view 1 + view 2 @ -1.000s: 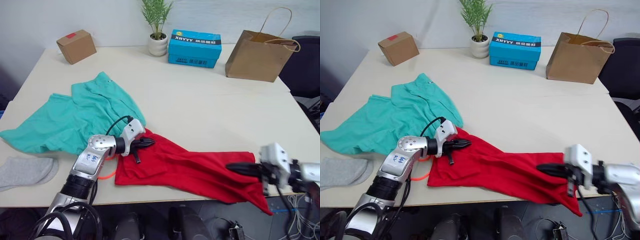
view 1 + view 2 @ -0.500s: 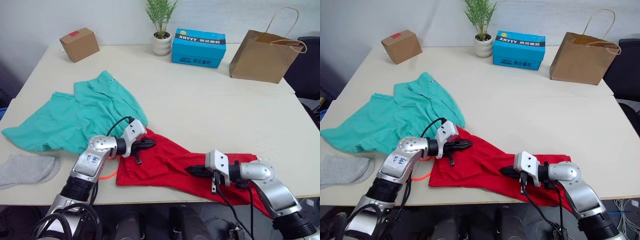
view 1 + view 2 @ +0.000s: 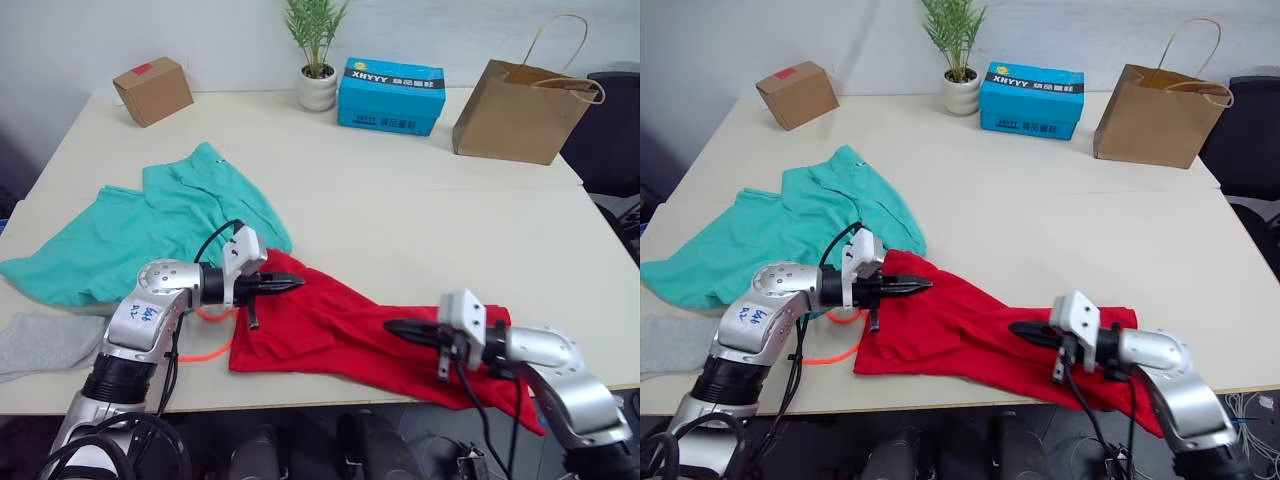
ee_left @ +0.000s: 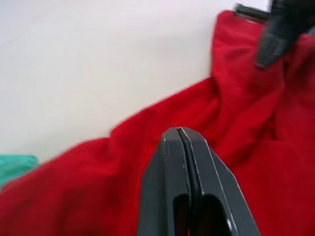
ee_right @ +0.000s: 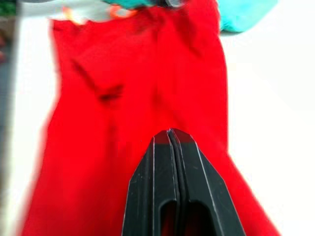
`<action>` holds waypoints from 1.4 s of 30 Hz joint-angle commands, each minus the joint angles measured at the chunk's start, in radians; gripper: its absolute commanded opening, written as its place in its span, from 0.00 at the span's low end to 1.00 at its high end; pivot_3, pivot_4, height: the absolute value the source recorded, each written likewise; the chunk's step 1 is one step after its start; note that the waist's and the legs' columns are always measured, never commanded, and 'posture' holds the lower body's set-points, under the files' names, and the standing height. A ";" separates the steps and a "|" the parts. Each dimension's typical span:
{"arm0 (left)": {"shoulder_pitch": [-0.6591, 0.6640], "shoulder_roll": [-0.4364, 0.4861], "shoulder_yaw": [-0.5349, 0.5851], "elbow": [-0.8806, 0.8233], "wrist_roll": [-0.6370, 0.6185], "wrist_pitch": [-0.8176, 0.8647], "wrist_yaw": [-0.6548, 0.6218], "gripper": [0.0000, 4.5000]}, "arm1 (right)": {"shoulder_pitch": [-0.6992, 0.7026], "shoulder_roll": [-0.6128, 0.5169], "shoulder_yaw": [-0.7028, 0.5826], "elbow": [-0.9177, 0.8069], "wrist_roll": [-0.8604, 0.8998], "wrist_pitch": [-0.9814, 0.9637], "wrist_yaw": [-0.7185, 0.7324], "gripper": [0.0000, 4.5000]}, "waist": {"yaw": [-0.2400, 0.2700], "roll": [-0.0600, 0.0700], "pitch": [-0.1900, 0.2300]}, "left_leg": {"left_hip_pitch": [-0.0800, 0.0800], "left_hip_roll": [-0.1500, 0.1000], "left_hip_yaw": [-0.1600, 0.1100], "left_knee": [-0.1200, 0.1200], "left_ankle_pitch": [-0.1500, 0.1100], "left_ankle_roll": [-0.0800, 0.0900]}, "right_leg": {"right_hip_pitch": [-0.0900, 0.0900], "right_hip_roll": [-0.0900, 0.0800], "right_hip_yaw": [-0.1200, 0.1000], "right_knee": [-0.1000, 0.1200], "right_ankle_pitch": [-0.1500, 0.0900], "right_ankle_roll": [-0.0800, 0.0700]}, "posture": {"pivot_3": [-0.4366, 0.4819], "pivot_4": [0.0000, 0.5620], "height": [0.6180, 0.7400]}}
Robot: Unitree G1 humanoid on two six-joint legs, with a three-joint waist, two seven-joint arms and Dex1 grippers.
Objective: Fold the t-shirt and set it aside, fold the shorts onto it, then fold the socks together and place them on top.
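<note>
A: The t-shirt point(image 3: 350, 335) lies rumpled at the table's point(image 3: 420, 210) front edge, unfolded. What changed?

B: The right gripper point(image 3: 405, 329), clenched empty, is now over the shirt's right part; the left gripper point(image 3: 285, 284), also clenched, hovers over the shirt's left end.

A: Wrist views?

B: Both show fingers pressed together, nothing between.

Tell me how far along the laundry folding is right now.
Nothing is finished. The t-shirt lies rumpled along the near table edge, with the left gripper and right gripper over it, both shut with nothing between the fingers. The shorts lie spread out, and the socks lie flat at the left edge, untouched.
</note>
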State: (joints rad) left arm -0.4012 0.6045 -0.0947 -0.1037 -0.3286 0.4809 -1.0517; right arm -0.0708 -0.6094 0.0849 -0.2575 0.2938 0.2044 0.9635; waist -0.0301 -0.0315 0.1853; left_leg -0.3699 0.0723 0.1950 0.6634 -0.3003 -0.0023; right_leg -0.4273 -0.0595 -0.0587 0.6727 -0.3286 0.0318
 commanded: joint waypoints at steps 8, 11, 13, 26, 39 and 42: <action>0.144 0.055 0.034 -0.053 -0.035 -0.070 -0.048 0.00 | 0.134 -0.038 -0.050 -0.075 0.057 0.009 0.014 0.00 | 0.004 -0.001 0.000 | -0.001 0.000 0.000 0.000 -0.001 0.001 | 0.001 -0.001 0.000 -0.002 0.000 0.000 | 0.48 0.27 1.00; 0.161 0.081 0.073 -0.056 -0.087 -0.116 -0.124 0.00 | 0.162 -0.113 -0.182 -0.114 0.241 0.125 0.090 0.04 | 0.002 0.000 0.000 | -0.001 0.000 0.000 0.000 -0.001 0.001 | 0.001 -0.001 0.000 -0.002 0.000 0.000 | 0.48 0.27 1.00; 0.159 0.071 0.110 -0.088 -0.140 -0.117 -0.127 0.00 | 0.160 -0.194 -0.253 -0.101 0.281 0.171 0.137 0.12 | 0.001 0.000 0.000 | 0.000 0.000 0.000 0.000 -0.001 0.002 | 0.001 -0.001 0.000 -0.001 0.000 0.000 | 0.48 0.27 1.00; 0.259 0.072 0.168 -0.195 -0.203 -0.251 -0.169 0.92 | -0.218 -0.538 -0.183 0.599 0.014 0.052 0.395 1.00 | -0.009 0.001 0.000 | 0.001 0.001 0.001 -0.001 -0.002 0.003 | 0.002 0.001 0.000 -0.006 0.001 0.001 | 0.48 0.27 1.00; 0.256 0.064 0.162 -0.216 -0.242 -0.203 -0.137 1.00 | -0.401 -0.470 0.050 0.703 -0.108 0.132 0.588 0.71 | -0.001 0.003 0.001 | 0.000 0.001 0.001 0.000 -0.002 0.002 | 0.001 0.000 0.000 -0.006 0.001 0.001 | 0.48 0.27 1.00; 0.254 0.060 0.171 -0.208 -0.234 -0.213 -0.125 1.00 | -0.406 -0.470 0.056 0.699 -0.119 0.123 0.599 0.48 | -0.001 0.003 0.001 | 0.000 0.001 0.001 -0.001 -0.002 0.002 | 0.001 0.000 0.000 -0.006 0.001 0.001 | 0.48 0.27 1.00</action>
State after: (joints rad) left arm -0.1443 0.6638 0.0576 -0.2892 -0.5492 0.2830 -1.1880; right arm -0.4782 -1.0835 0.1261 0.4533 0.1854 0.3282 1.5216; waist -0.0312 -0.0288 0.1859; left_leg -0.3701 0.0731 0.1964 0.6629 -0.3020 -0.0004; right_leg -0.4261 -0.0595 -0.0585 0.6669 -0.3279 0.0330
